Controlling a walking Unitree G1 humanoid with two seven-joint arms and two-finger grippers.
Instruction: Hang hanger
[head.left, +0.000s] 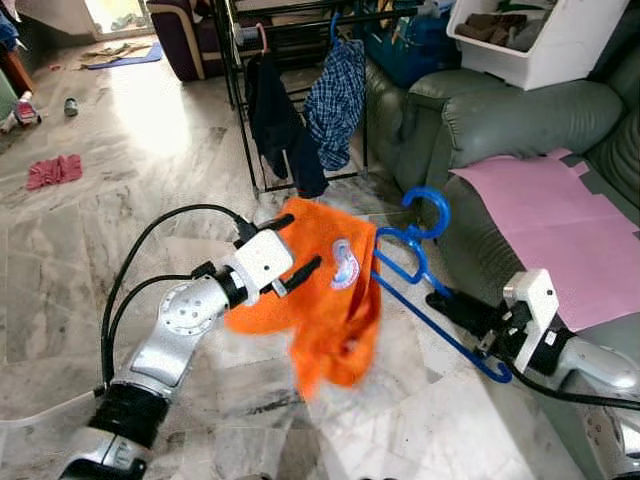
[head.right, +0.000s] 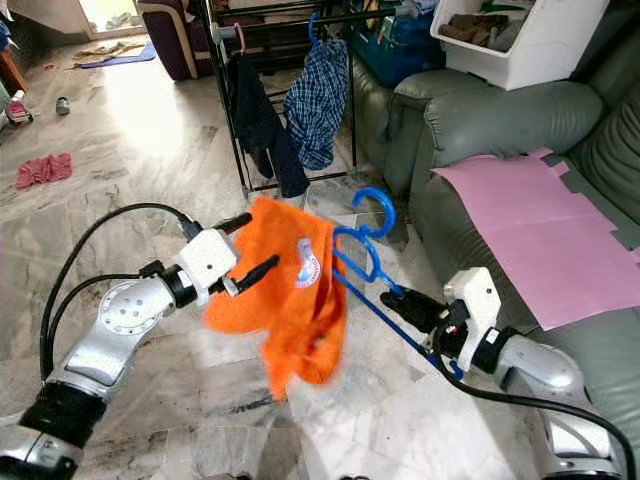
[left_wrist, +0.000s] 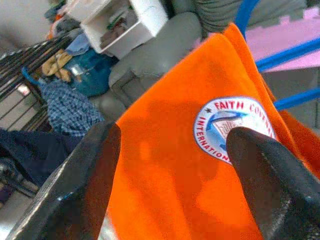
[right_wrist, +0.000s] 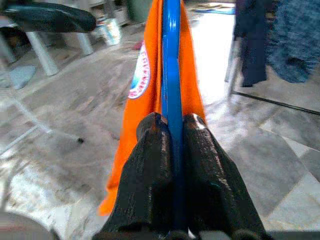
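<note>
Left gripper (head.left: 293, 272): fingers spread, I see it against the orange shirt (head.left: 330, 290)
Shirt: draped on the blue hanger (head.left: 420, 275), mid-frame
Right gripper (right_wrist: 172, 131): I have it pinching the hanger bar
Drying rack (head.left: 290, 60): 12 o'clock

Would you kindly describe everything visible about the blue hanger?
The blue hanger looks like glossy plastic, with a curled hook at its top and a long straight bar. It is held tilted above the marble floor, beside the green sofa. The right gripper is clamped on its bar, and an orange shirt with a round badge drapes over its far end.
</note>
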